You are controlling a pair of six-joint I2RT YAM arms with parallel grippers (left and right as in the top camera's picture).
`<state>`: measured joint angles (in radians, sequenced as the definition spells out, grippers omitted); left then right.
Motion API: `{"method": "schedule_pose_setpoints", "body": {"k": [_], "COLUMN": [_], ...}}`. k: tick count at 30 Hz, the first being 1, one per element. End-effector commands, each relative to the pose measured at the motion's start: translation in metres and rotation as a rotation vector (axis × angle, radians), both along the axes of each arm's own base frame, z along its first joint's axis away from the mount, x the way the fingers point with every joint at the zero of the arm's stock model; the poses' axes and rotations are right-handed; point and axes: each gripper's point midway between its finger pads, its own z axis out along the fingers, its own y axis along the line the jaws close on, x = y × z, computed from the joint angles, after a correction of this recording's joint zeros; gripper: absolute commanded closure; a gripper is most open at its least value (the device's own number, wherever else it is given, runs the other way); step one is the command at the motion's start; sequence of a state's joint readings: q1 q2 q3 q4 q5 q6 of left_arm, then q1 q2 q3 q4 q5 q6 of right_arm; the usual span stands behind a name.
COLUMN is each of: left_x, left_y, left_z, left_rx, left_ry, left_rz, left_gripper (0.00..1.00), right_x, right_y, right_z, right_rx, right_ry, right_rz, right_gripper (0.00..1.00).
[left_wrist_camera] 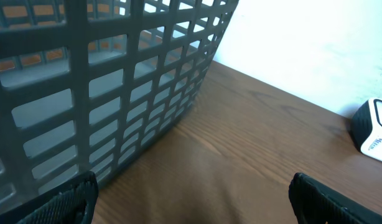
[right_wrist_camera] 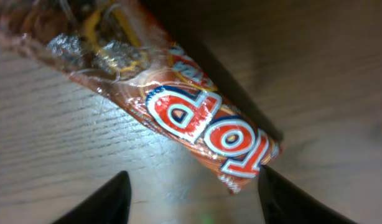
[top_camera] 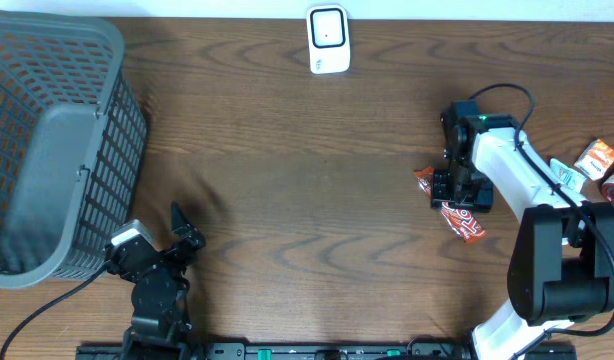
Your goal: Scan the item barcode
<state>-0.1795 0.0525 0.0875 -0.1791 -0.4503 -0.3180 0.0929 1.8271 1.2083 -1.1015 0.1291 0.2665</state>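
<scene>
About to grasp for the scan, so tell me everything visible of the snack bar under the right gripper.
The snack bar is a long packet in glossy orange-red film, with red, white-outlined letters TOP and a crinkled end. It lies flat and diagonal on the wooden table. The right gripper hovers over it, jaws apart, not gripping it. No barcode shows.
</scene>
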Motion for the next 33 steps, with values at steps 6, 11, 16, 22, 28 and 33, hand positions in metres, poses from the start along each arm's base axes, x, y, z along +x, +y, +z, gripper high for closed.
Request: {"method": "schedule_pose_setpoints", "body": {"k": [6,11,16,22,28,33], "left_x": [-0.001,-0.001,-0.001,-0.001,-0.001,-0.001], "left_y": [0.002,0.002,0.002,0.002,0.002,0.002], "left_z": [-0.012,-0.012,-0.012,-0.012,-0.012,-0.012], "left_rx": [0.005,0.005,0.005,0.005,0.005,0.005], "left_ry": [0.028,0.028,0.028,0.028,0.028,0.028], "left_rz": [0.009,0.009,0.009,0.009,0.009,0.009], "left_gripper": [0.02,0.02,0.02,0.02,0.02,0.02], "right_x": [0.017,0.009,0.0,0.002,0.022,0.049], "right_y": [0.003,0.01,0.015,0.038,0.103,0.149], "right_z": [-0.006,-0.017,-0.035,-0.041,-0.027,0.0], "right_rx": [0.022,0.022,0.019,0.137,0.412,0.505], "right_ry": [-0.065,-0.054,-0.056,-0.082,-0.163,-0.255], "right_rz": [0.153,0.178,0.19,0.166,0.137,0.141], "right_gripper": [0.36,0.39,0.45,0.93,0.99,0.99]}}
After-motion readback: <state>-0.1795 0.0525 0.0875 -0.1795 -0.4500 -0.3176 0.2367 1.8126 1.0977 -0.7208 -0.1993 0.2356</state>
